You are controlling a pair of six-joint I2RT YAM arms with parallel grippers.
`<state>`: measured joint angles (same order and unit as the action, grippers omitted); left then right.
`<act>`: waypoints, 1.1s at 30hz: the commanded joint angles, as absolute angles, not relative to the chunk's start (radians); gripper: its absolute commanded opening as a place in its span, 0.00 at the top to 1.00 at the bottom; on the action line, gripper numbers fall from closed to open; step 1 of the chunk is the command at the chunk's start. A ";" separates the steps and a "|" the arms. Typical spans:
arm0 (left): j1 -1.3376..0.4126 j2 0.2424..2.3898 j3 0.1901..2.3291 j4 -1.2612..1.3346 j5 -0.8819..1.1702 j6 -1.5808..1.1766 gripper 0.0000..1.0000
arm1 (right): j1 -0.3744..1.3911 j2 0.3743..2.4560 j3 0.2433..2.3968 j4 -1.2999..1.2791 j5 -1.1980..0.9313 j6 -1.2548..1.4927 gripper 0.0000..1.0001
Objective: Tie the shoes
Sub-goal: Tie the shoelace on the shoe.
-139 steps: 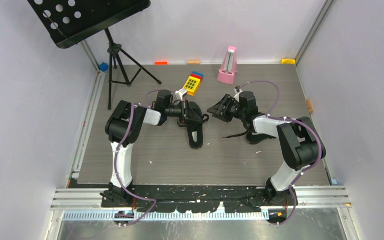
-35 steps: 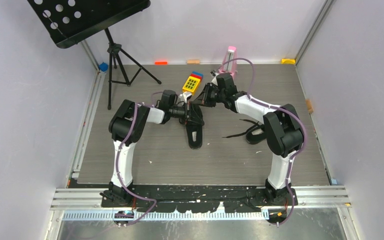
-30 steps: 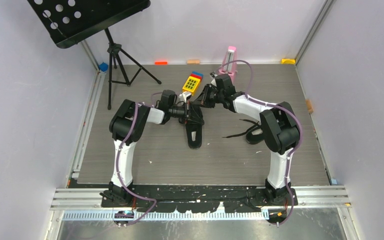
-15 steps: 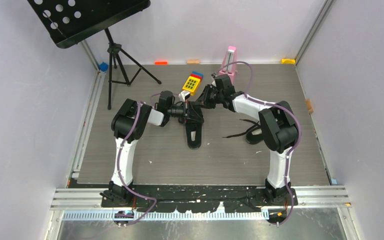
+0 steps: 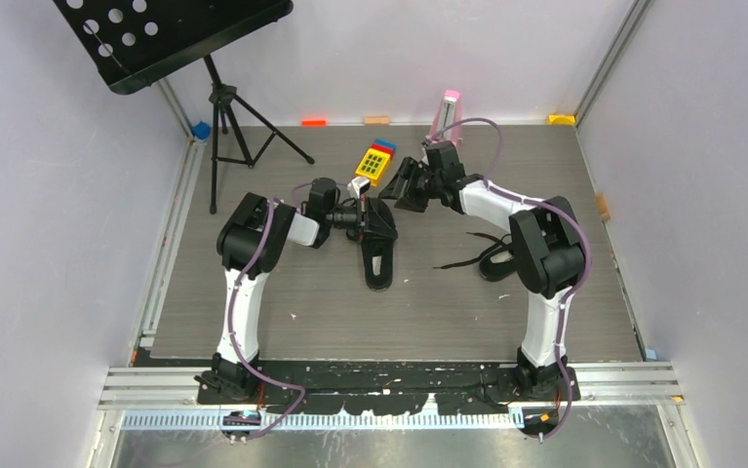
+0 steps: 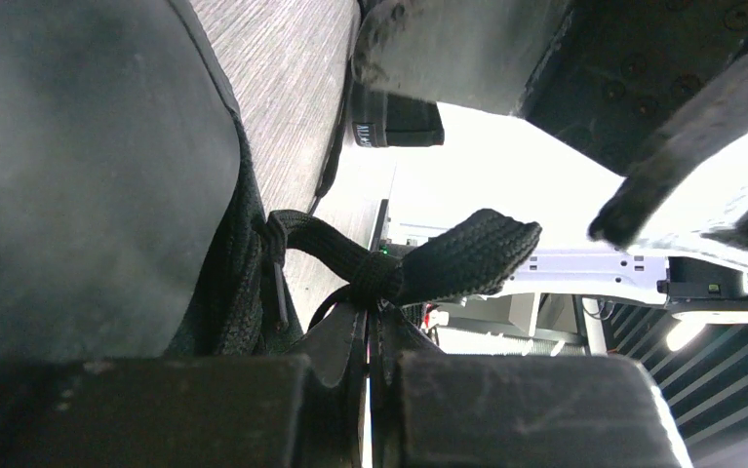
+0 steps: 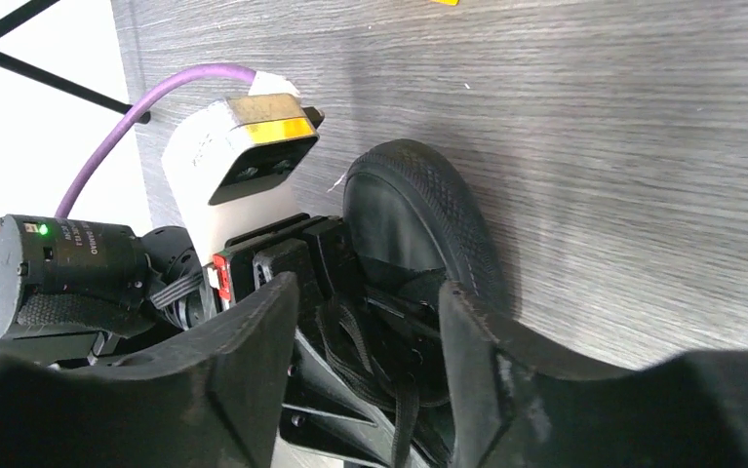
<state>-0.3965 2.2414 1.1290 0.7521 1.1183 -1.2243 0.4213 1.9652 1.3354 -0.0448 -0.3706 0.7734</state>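
While the left tool (image 6: pixel 377 353) pinches what seems the lace loop (image 6: pixel 467 258), the spread right tool (image 7: pixel 365 312) should approach squarely, slowly.

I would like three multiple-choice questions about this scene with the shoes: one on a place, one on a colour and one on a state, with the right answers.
1. Where does the second shoe lie?
A) on the table beside the right arm, to the right of the middle shoe
B) held up in the air
C) stacked on the other shoe

2. What colour is the metronome at the far edge?
A) green
B) pink
C) white

3. In what state is the left gripper?
A) wide open
B) shut on nothing
C) shut on a black lace

Answers:
1 A: the top view shows it on the table by that arm's elbow.
2 B: its body is plainly pink.
3 C: the left wrist view shows the lace pinched between the closed jaws.
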 commanded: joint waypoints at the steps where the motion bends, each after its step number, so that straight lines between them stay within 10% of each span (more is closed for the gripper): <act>1: -0.397 2.260 1.117 0.752 1.082 -1.229 1.00 | 0.409 1.874 1.365 -0.051 -0.360 0.761 0.35; 20: -0.398 2.249 1.117 0.760 1.076 -1.250 1.00 | 0.394 1.638 0.717 0.549 -0.431 0.940 0.48; 33: -0.397 2.241 1.103 0.765 1.071 -1.259 1.00 | 0.444 1.764 0.665 0.802 -0.444 0.954 0.57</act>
